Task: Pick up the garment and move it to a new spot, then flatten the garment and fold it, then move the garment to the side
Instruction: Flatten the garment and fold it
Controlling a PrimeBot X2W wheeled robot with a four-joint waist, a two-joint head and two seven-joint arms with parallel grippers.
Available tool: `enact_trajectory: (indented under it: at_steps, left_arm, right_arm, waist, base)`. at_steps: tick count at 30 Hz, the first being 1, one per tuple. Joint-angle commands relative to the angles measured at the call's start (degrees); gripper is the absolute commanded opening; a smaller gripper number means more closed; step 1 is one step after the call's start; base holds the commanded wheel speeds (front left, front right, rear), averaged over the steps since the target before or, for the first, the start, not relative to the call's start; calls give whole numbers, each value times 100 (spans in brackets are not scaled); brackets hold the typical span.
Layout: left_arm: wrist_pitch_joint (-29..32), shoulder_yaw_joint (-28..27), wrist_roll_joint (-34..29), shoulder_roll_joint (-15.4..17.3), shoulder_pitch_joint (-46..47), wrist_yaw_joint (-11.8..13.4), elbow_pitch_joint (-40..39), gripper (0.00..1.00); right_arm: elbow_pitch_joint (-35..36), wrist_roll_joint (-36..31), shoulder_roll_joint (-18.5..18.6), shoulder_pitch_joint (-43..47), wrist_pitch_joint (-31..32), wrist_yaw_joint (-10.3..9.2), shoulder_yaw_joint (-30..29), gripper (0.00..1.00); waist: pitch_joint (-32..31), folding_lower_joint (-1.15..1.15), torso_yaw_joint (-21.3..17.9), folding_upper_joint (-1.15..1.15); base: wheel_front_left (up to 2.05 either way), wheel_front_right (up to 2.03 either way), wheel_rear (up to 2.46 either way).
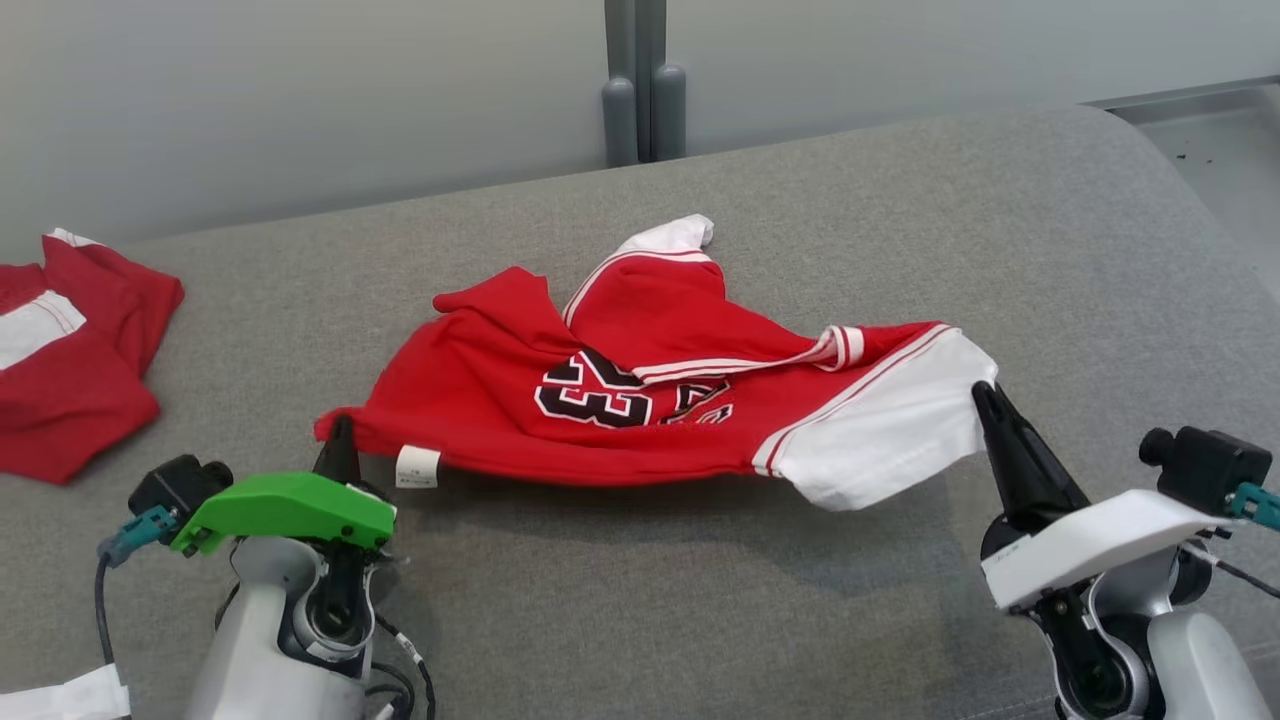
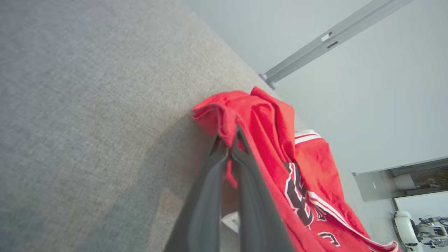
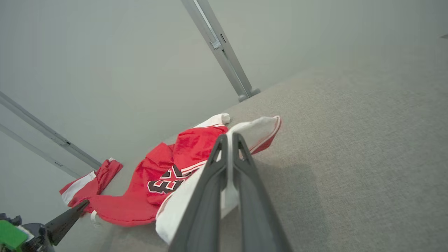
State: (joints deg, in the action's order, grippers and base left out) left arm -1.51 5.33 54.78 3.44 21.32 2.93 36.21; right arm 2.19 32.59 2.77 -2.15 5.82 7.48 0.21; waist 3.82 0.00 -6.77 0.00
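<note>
The left gripper's (image 2: pixel 228 140) two dark fingers (image 2: pixel 209 196) are clenching a bunched red corner of the jersey (image 1: pixel 600 400), pinched at their tips in the middle of the left wrist view. In the head view this gripper (image 1: pixel 338 435) is sitting at the lower left, its fingers pointing up the frame from under a green cover (image 1: pixel 290 510), with the pale forearm rising from the bottom edge.

The right gripper's (image 3: pixel 229 137) fingers (image 3: pixel 206 196) are pressing together on the edge of the jersey's white sleeve (image 1: pixel 880 440). In the head view it (image 1: pixel 985 395) is standing at the lower right, with its fingers leaning up and to the left from a white cover (image 1: pixel 1090 540).

The jersey is hanging slack between the two grips in the middle of the frame, with its far part lying crumpled on the grey upholstered surface (image 1: pixel 700 600). It is showing black numerals with white outlines (image 1: pixel 590 395). They look like "23", but a striped fold is partly covering them. Smaller lettering beside them is too folded to read. A white tag (image 1: pixel 418 466) is dangling from the near hem, its print too small to read.

A second red and white garment (image 1: pixel 70 370) is lying at the left edge, well apart from the jersey.
</note>
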Motion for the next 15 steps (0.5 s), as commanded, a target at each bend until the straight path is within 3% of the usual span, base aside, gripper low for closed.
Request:
enact_trajectory:
  at_steps: [1,4,15]
  left_arm:
    - [-93,-82,204,-8,96,-168,-190,0]
    - [-187,-123,401,-23,111,-248,-526,0]
    - [-54,-126,537,55,511,183,-2709,0]
  right_arm:
    - [150,145,22,-127,92,2,-46,0]
    - [384,209,21,-348,272,2,-131,0]
    - [1338,686,59,-1374,1140,3,-559,0]
  waist:
    - [-212,0,52,0]
    - [-399,0,76,0]
    - [-728,0,123,0]
  base:
    - [0,0,0]
    - [0,0,0]
    - [0,0,0]
